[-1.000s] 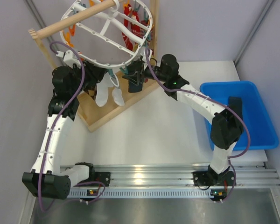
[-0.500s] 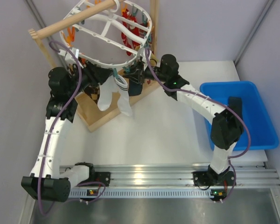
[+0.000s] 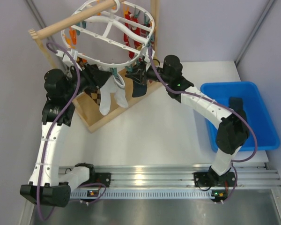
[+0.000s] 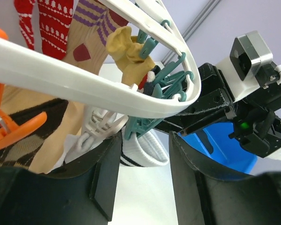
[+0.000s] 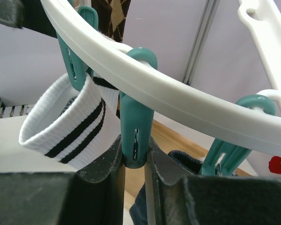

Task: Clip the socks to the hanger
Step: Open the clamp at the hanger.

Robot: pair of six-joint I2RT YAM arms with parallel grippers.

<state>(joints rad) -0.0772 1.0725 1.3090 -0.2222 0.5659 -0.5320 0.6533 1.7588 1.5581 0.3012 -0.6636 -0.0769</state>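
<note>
Where the white plastic hanger (image 5: 187, 101) curves along its near rim, both arms reach up to it from below. The right gripper (image 5: 135, 157) is clenched on the lower end of a teal clip (image 5: 135, 117), its flat black fingers (image 5: 103, 168) pressed against either side of the smooth plastic. Just left of it, a second teal clip (image 5: 77, 47) pinches a white sock (image 5: 65, 124) by its ribbed cuff, which carries two black stripes and bulges into an open loop. Beyond the fingers a dark knitted sock (image 5: 178, 161) shows below the rim.

The left gripper (image 4: 143, 178) stands released, its broad matte fingers apart. The striped cuff shows in the gap, but I cannot tell whether it touches them. Further along the frame hang a crumpled yellow sock (image 4: 126, 51), a red sock (image 4: 51, 18) with white patterning and a tan sock (image 4: 96, 16) with purple bands. A glossy orange clip (image 4: 14, 126) sits at the left.

Seen from overhead, the hanger hangs from a round wooden rod (image 3: 75, 21). The white sock dangles limp beside another white sock (image 3: 119, 96) above the slanted wooden base (image 3: 110, 115). A blue bin (image 3: 257, 117) lies to the right.
</note>
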